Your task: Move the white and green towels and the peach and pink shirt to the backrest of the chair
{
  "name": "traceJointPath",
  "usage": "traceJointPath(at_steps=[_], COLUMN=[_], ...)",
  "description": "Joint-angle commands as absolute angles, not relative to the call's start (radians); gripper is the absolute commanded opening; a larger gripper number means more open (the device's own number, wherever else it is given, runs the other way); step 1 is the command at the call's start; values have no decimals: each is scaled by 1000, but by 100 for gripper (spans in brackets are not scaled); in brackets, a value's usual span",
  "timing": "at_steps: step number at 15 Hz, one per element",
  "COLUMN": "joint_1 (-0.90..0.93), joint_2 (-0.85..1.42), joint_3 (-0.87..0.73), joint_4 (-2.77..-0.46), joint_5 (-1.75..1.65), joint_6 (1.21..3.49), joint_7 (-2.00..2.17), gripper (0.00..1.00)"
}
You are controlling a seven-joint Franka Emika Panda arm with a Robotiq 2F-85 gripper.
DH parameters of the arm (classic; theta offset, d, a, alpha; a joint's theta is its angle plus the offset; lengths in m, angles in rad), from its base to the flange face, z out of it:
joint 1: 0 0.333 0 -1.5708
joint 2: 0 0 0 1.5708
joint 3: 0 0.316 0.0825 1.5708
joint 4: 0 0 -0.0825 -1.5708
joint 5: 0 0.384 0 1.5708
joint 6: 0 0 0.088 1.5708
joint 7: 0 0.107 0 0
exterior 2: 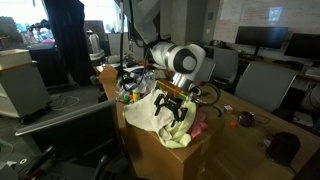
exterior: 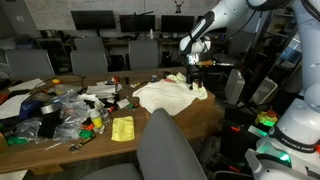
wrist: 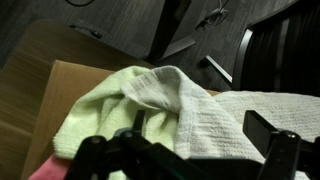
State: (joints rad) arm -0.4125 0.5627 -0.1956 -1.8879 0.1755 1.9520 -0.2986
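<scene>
Wrist view shows the gripper (wrist: 185, 160) with its dark fingers (wrist: 90, 155) spread wide apart over the green towel (wrist: 120, 100). The towel forms a crumpled ridge running from lower left to upper centre, with the white towel (wrist: 255, 120) touching its right side and the pink shirt (wrist: 45, 170) at the lower left corner. In both exterior views the gripper hangs over the heap, which lies on top of a cardboard box, behind the chair (exterior: 175, 145).

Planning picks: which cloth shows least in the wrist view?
The pink shirt: only a corner shows lower left, while the green towel and white towel spread wide.
</scene>
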Motion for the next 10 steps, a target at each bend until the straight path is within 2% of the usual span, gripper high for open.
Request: traceJointPath(at_steps=[1, 10], joint_1=[-413, -416], joint_2=[580, 647], joint_3=[-172, -159], joint_4=[-1878, -1872], joint_5=[186, 176], joint_6=[1948, 1953], joint_7=[-302, -310], gripper=[100, 100])
